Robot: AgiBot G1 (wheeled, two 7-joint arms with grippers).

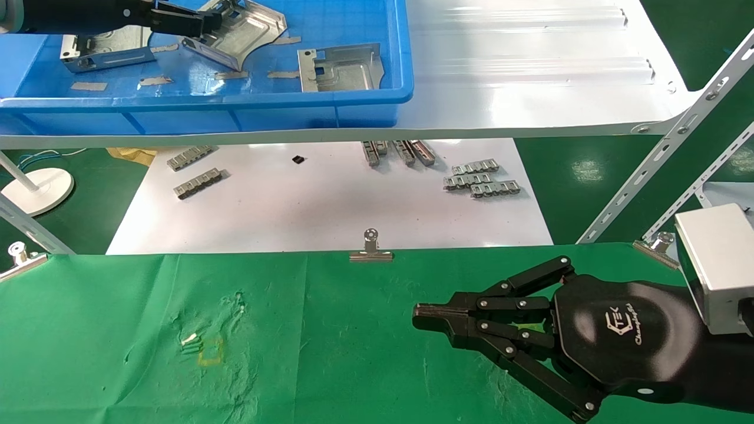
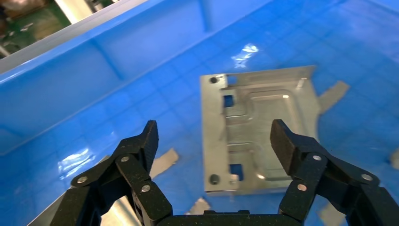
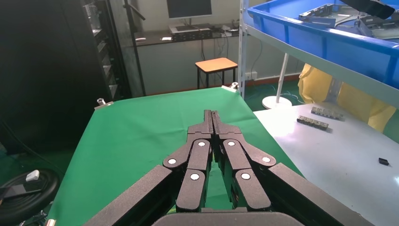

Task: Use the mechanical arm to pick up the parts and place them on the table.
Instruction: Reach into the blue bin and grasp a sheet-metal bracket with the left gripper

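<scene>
Blue bin holds a part under the spread left gripper; right gripper clenched.

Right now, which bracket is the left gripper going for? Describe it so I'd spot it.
Look in the blue bin on the white shelf. Of three sheet-metal brackets, it is the middle bracket, under the open left gripper, lying skewed with one corner raised.
</scene>
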